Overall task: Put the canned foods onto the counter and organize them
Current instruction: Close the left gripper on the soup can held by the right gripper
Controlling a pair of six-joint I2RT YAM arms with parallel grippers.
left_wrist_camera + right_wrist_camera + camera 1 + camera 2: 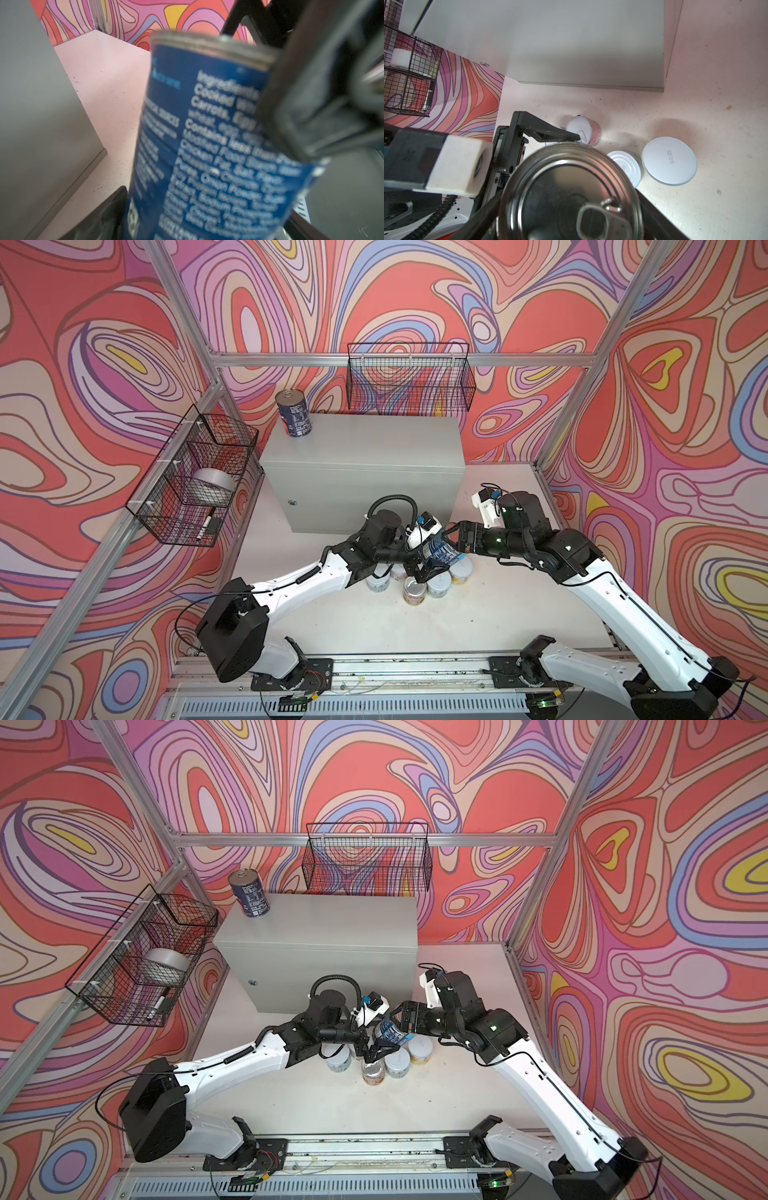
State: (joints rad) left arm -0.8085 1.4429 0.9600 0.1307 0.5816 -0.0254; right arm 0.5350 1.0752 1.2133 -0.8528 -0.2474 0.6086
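We see a black wire basket hanging on the left wall with a grey tape roll and a marker in separate compartments, another basket on the back rail, swirly red, pink and purple walls, and a speckled white tabletop.

The walls are covered in swirls of coral red, pink, lilac, blue and yellow, outlined in dark lines. The counter is finished in plain light grey. The wire baskets are black and the tape roll is silver-grey. The tall can is wrapped in dark blue with pale print under a silver top. The nearer blue can is lettered in white on bright blue, and its lid is bare silver. White lids are seen on the short cans, except the front one, whose lid is silver. These include a pink-labelled can, a yellow-labelled can and a multicoloured can. The tabletop is off-white and speckled. The arms are white and black.
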